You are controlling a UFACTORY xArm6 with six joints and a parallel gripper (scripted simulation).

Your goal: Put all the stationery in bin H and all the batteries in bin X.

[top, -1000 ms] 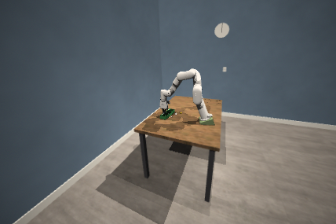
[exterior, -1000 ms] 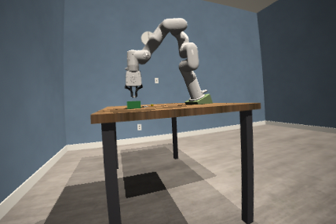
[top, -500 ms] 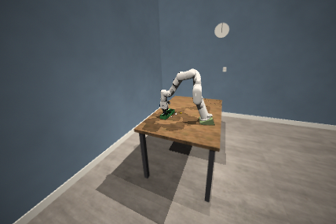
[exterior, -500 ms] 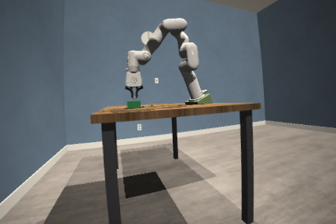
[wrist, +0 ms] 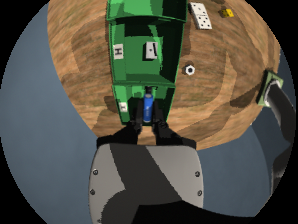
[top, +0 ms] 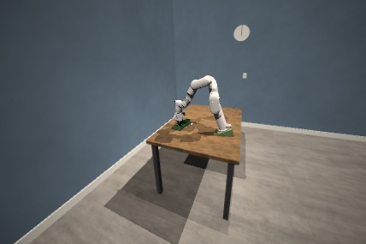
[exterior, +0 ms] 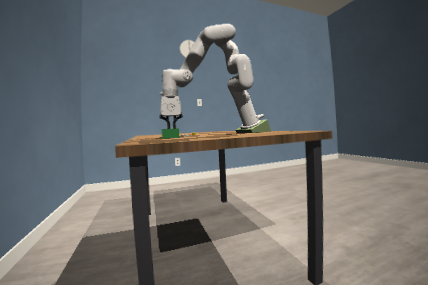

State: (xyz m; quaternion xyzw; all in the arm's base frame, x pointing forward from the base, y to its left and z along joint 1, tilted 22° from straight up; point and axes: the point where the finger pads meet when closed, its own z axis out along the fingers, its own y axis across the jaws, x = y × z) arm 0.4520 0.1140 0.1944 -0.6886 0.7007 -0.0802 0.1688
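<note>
1. As the gripper [wrist: 148,117] hangs low over the near end of the green bins [wrist: 148,43], its fingers are pinched on a small blue battery [wrist: 148,104], carried just above the nearest compartment.
2. The battery looks like a hard, smooth cylinder, light but apt to slip or roll; the present hold across its round sides looks the sound place to take it, and a short drop should not harm it.
3. Its long axis appears to run along the row of bins, away from the wrist camera, though which end leads cannot be told.
4. The middle compartment carries an H label [wrist: 119,50] and holds a small white item [wrist: 152,50]; the nearest bin's mark is too blurred to read.
5. On the wooden table [wrist: 220,90] beside the bins lie a white domino [wrist: 201,15], a small yellow piece [wrist: 228,12] and a little ring [wrist: 190,70], well apart from the gripper.
</note>
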